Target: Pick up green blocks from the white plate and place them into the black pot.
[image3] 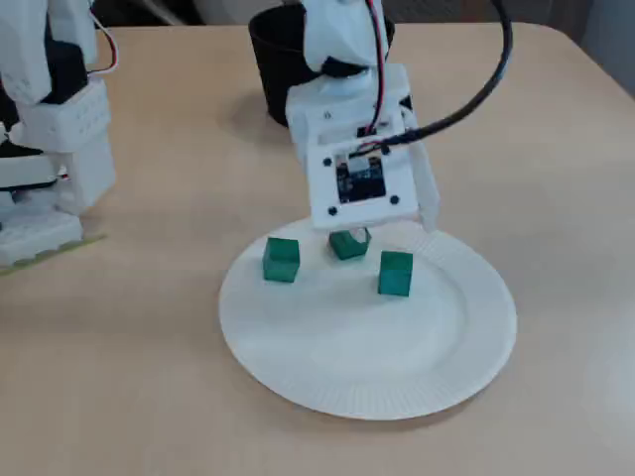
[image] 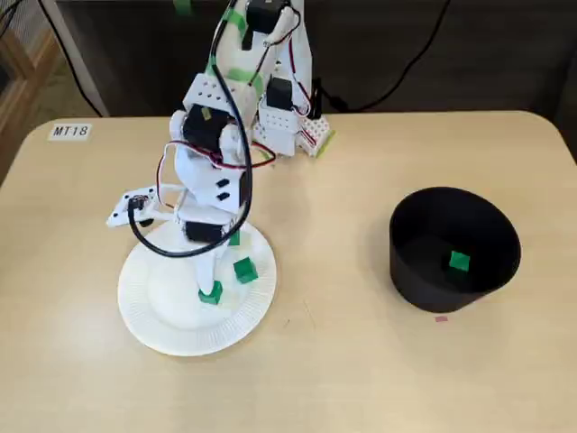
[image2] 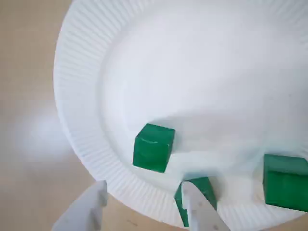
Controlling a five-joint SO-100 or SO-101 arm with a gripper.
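The counter (image: 361, 361) carries everything. The black pot (image: 415, 271) is set well away from the fingers (image2: 199, 211), and one green block (image: 459, 262) is already lying inside it. The white paper plate (image2: 202, 72) is placed directly beneath the fingers, which are spread apart and empty. Three blocks are left on it. The nearest block (image2: 153, 147) is seen just ahead of the gap, a second block (image2: 209, 187) is partly hidden behind one finger, and a third block (image2: 285, 182) is off to that side. For a clean grasp, the gap should be centred over the nearest block, its flat faces squared to the pads, and the second block kept outside before closing.
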